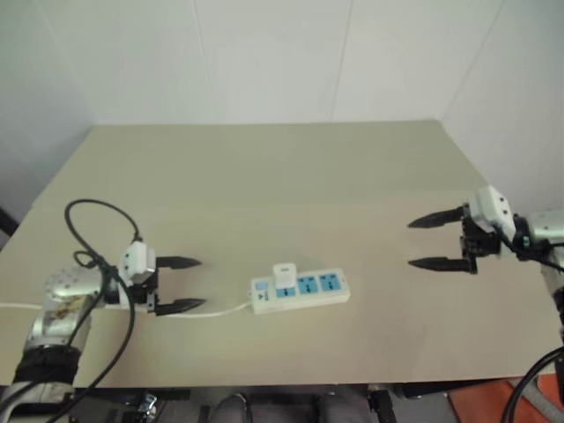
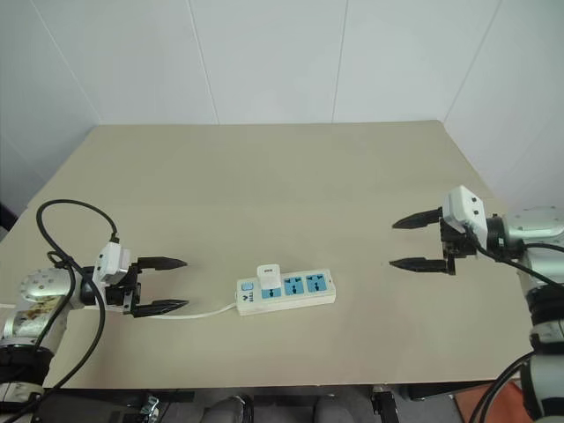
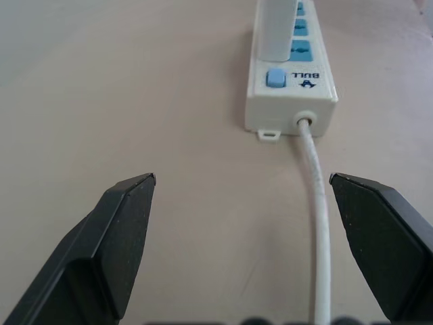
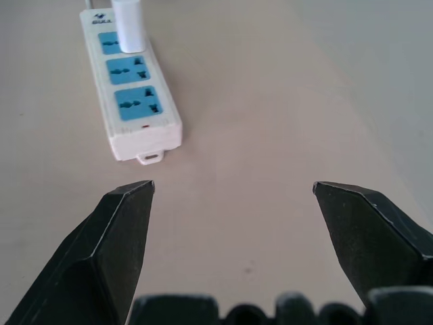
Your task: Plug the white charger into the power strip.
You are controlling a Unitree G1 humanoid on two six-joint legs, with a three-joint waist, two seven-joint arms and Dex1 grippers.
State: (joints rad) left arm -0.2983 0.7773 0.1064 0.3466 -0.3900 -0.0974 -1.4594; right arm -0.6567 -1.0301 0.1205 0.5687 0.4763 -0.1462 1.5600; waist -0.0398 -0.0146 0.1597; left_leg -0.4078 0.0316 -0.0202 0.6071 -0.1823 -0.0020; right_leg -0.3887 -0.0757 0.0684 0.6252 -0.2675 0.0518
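Observation:
The power strip (image 1: 300, 292) lies near the table's front edge, a white bar with blue sockets. The white charger (image 1: 284, 275) stands upright in the socket nearest the switch end; the other two sockets are bare. My left gripper (image 1: 189, 284) hangs open to the left of the strip, its fingers pointing at the switch end, with the cord (image 3: 316, 203) running under it. My right gripper (image 1: 434, 242) is open far to the right, raised off the table and pointing back toward the strip (image 4: 132, 95). Neither holds anything.
The strip's white cord (image 1: 211, 312) trails left along the table (image 1: 264, 176) toward its left edge. A black cable (image 1: 97, 211) loops over my left arm. White walls stand behind the table's far edge.

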